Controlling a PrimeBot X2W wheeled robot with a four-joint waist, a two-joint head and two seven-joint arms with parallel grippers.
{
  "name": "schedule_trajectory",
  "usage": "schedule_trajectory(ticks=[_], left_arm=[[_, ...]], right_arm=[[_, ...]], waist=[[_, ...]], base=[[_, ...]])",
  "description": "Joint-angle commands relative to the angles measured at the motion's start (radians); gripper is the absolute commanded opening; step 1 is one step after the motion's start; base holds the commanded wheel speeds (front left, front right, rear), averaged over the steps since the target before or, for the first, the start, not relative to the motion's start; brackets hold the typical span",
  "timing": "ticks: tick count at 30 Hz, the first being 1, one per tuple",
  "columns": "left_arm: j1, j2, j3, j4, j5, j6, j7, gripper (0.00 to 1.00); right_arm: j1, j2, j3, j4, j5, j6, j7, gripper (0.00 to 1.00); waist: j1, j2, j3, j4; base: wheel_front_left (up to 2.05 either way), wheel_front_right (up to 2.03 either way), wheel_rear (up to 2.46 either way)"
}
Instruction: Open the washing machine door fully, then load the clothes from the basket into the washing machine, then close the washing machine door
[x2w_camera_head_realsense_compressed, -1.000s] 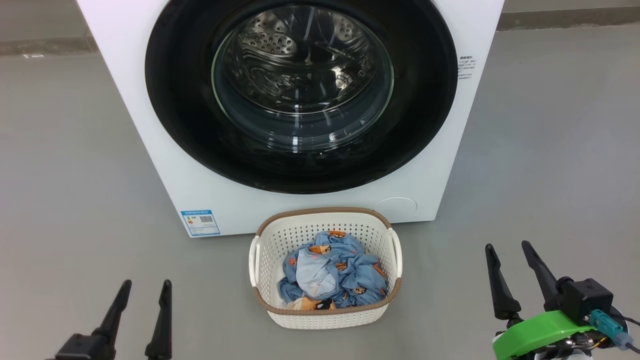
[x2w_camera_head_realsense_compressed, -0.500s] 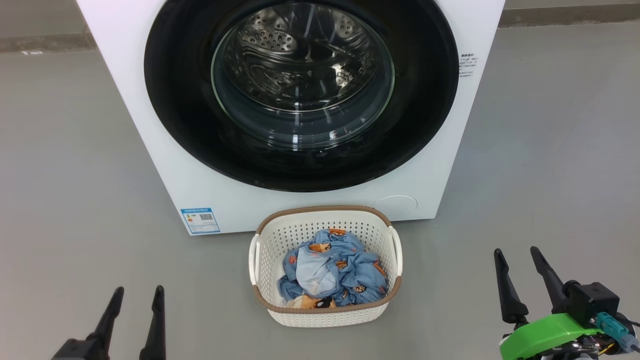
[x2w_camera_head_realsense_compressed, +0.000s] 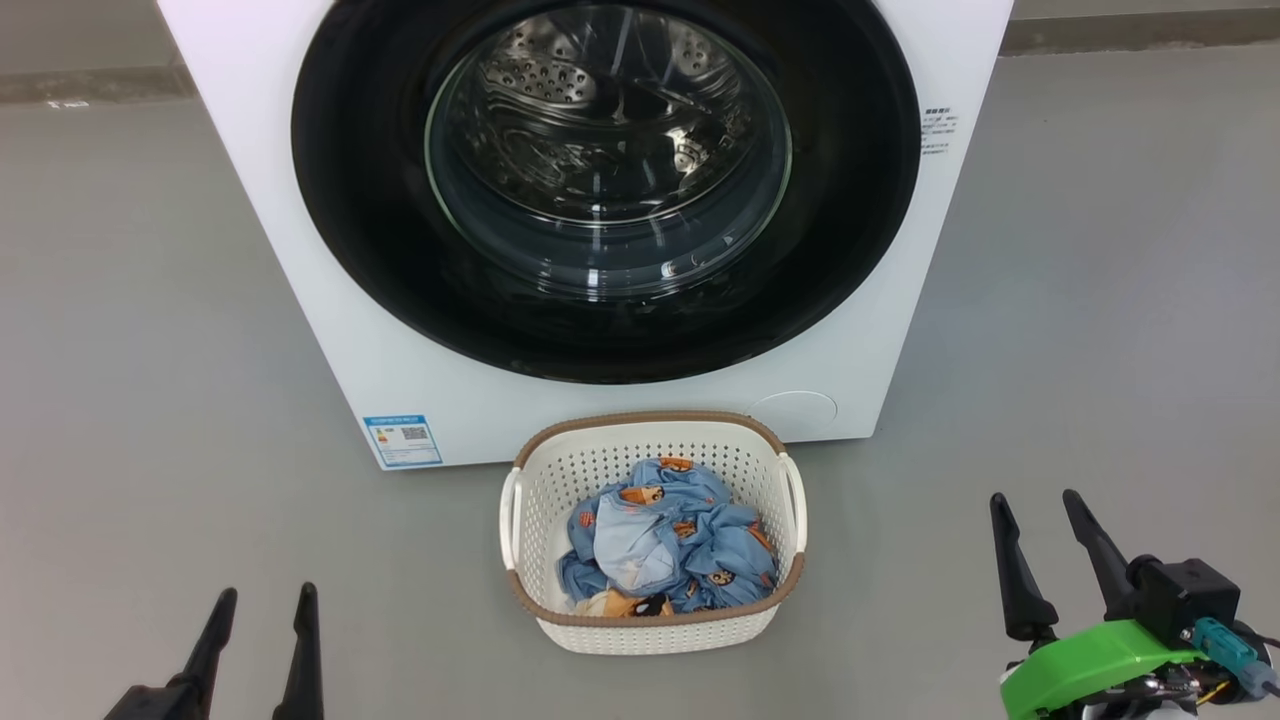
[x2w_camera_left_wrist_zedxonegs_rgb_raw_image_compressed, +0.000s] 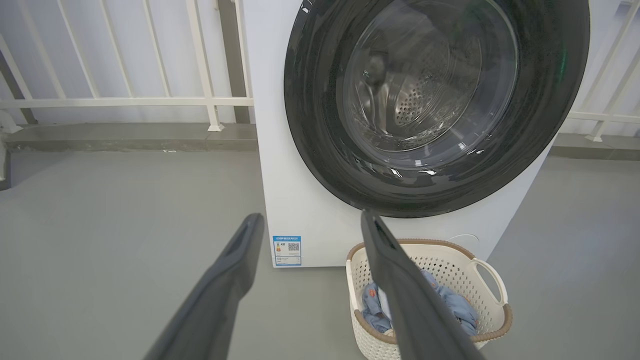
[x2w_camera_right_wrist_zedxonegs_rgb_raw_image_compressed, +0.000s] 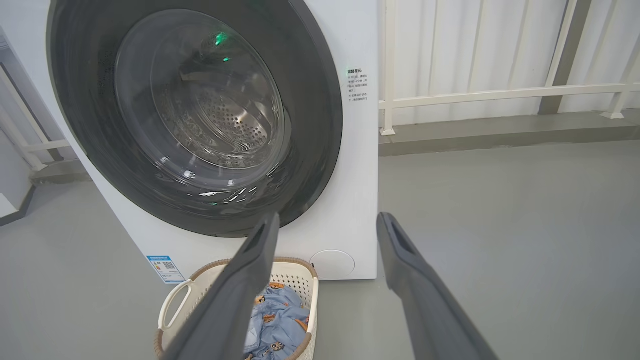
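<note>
The white washing machine (x2w_camera_head_realsense_compressed: 330, 330) stands ahead with its round black-rimmed door (x2w_camera_head_realsense_compressed: 400, 280) closed; the steel drum shows through the glass. On the floor in front sits the cream basket (x2w_camera_head_realsense_compressed: 655, 630) holding the blue bear-print clothes (x2w_camera_head_realsense_compressed: 665, 545). My left gripper (x2w_camera_head_realsense_compressed: 262, 598) is open at the lower left, well left of the basket. Open too, my right gripper (x2w_camera_head_realsense_compressed: 1035, 500) hangs at the lower right, well right of it. Both are empty. The door (x2w_camera_left_wrist_zedxonegs_rgb_raw_image_compressed: 325, 150), basket (x2w_camera_left_wrist_zedxonegs_rgb_raw_image_compressed: 490, 280) and clothes (x2w_camera_left_wrist_zedxonegs_rgb_raw_image_compressed: 452, 302) appear in the left wrist view, and door (x2w_camera_right_wrist_zedxonegs_rgb_raw_image_compressed: 320, 125), basket (x2w_camera_right_wrist_zedxonegs_rgb_raw_image_compressed: 175, 300) and clothes (x2w_camera_right_wrist_zedxonegs_rgb_raw_image_compressed: 277, 320) in the right wrist view.
Grey floor (x2w_camera_head_realsense_compressed: 130, 400) spreads on both sides of the machine. A white railing (x2w_camera_left_wrist_zedxonegs_rgb_raw_image_compressed: 125, 100) runs behind on the left, with a white railing (x2w_camera_right_wrist_zedxonegs_rgb_raw_image_compressed: 500, 92) behind on the right. A blue sticker (x2w_camera_head_realsense_compressed: 403, 441) marks the machine's lower front.
My left gripper has dropped lower in the head view. The right gripper has shifted slightly right and down. The door, basket and clothes are as before.
</note>
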Motion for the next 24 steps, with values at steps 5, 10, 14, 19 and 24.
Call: schedule_trajectory(ticks=[5,10,14,19,24], left_arm=[[-0.038,0.010,0.040,-0.013,0.015,0.007,-0.012,1.00],[-0.040,0.008,0.047,-0.015,0.016,0.006,-0.012,1.00],[-0.040,0.008,0.053,-0.020,0.022,0.007,-0.012,1.00],[-0.038,0.007,0.057,-0.022,0.029,0.007,-0.012,1.00],[-0.039,0.004,0.060,-0.022,0.031,0.006,-0.012,1.00]], right_arm=[[-0.041,-0.008,0.028,-0.025,0.014,-0.001,-0.007,1.00],[-0.040,-0.008,0.030,-0.024,0.017,-0.001,-0.008,1.00],[-0.038,-0.008,0.031,-0.018,0.021,-0.001,-0.005,1.00],[-0.037,-0.008,0.032,-0.010,0.027,-0.001,0.002,1.00],[-0.036,-0.008,0.034,-0.006,0.028,-0.001,0.008,1.00]], waist=[[0.0000,0.0000,-0.002,0.003],[0.0000,0.0000,-0.002,0.006],[0.0000,0.0000,-0.002,0.006],[0.0000,0.0000,-0.003,0.006],[0.0000,0.0000,-0.005,0.006]], base=[[0.00,0.00,0.00],[0.00,0.00,0.00],[0.00,0.00,0.00],[0.00,0.00,0.00],[0.00,0.00,0.00]])
